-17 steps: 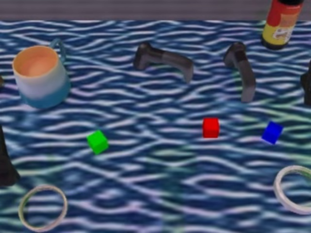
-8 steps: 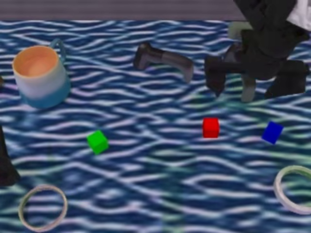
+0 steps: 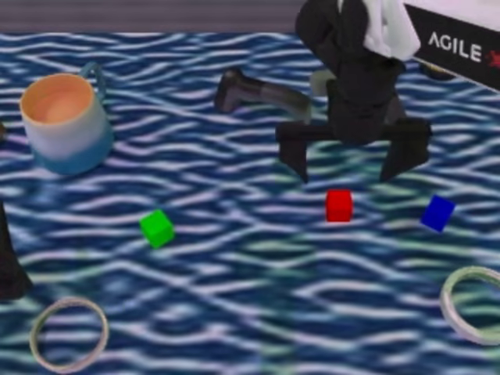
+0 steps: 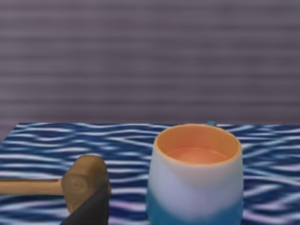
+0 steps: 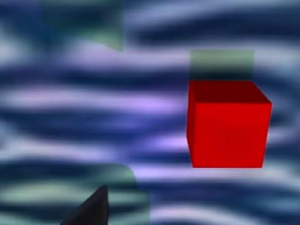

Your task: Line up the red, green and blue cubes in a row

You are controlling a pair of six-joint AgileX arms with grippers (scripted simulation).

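The red cube (image 3: 338, 205) lies right of the table's middle, the blue cube (image 3: 437, 212) to its right and the green cube (image 3: 156, 228) far to its left. My right gripper (image 3: 346, 166) hangs open just behind the red cube, its two dark fingers spread wider than the cube and not touching it. The right wrist view shows the red cube (image 5: 227, 124) close below, with one dark fingertip (image 5: 93, 208) beside it. My left arm (image 3: 8, 262) is parked at the table's left edge.
A white and blue mug (image 3: 66, 121) stands at the back left, and the left wrist view shows the mug (image 4: 194, 178) next to a wooden mallet (image 4: 82, 183). A dark grey handle-shaped object (image 3: 262, 92) lies at the back. Tape rings sit front left (image 3: 69, 334) and front right (image 3: 471, 303).
My right arm has swung in from the back right towards the left and forward, and its open gripper now hangs just behind the red cube. The cubes have not moved.
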